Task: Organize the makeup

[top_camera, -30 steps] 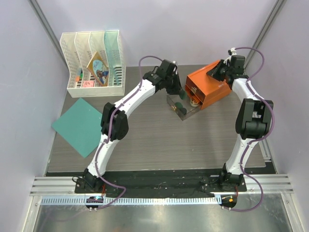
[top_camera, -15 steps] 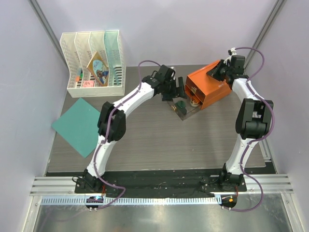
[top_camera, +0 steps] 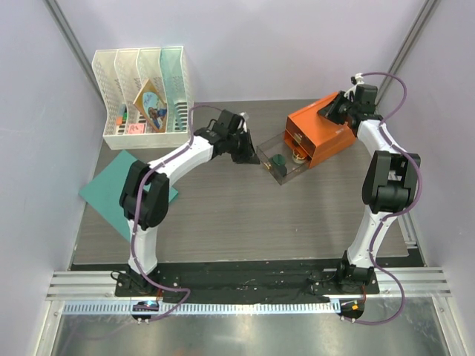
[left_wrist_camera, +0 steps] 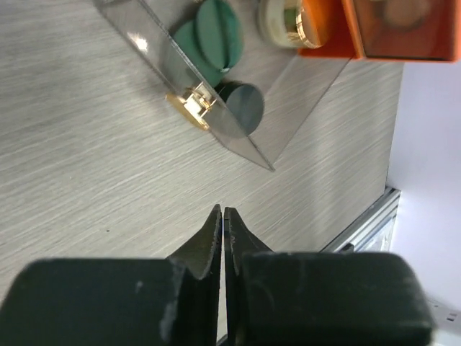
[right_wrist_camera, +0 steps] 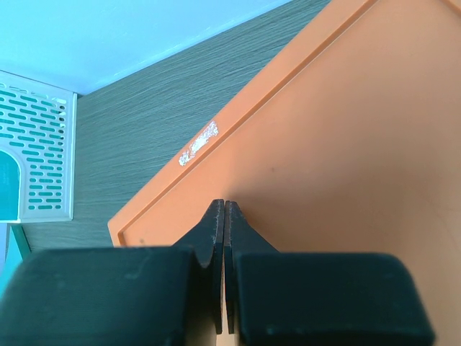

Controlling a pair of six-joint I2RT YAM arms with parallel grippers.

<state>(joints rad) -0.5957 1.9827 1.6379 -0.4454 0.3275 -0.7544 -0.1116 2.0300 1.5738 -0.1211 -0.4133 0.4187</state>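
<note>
A clear drawer (top_camera: pixel 282 167) stands pulled out of the orange drawer box (top_camera: pixel 323 136). In it lie two overlapping green discs (left_wrist_camera: pixel 218 27) and a darker round disc (left_wrist_camera: pixel 243 105) behind the gold handle (left_wrist_camera: pixel 192 108). A cream jar with a gold band (left_wrist_camera: pixel 282 20) sits at the box's lower opening. My left gripper (top_camera: pixel 249 156) is shut and empty, just left of the drawer; in the left wrist view its tips (left_wrist_camera: pixel 222 210) hover over bare table short of the drawer front. My right gripper (right_wrist_camera: pixel 224 205) is shut and rests on the orange box top (right_wrist_camera: pixel 346 144).
A white file organizer (top_camera: pixel 145 89) with papers stands at the back left. A teal flat sheet (top_camera: pixel 119 194) lies on the table's left edge, partly under the left arm. The table's metal edge rail (left_wrist_camera: pixel 374 216) runs across bare table from the drawer in the left wrist view.
My left gripper opened over the clear drawer, then drew back to the left and shut again. A green disc now lies uncovered in the drawer. The right arm stayed still.
</note>
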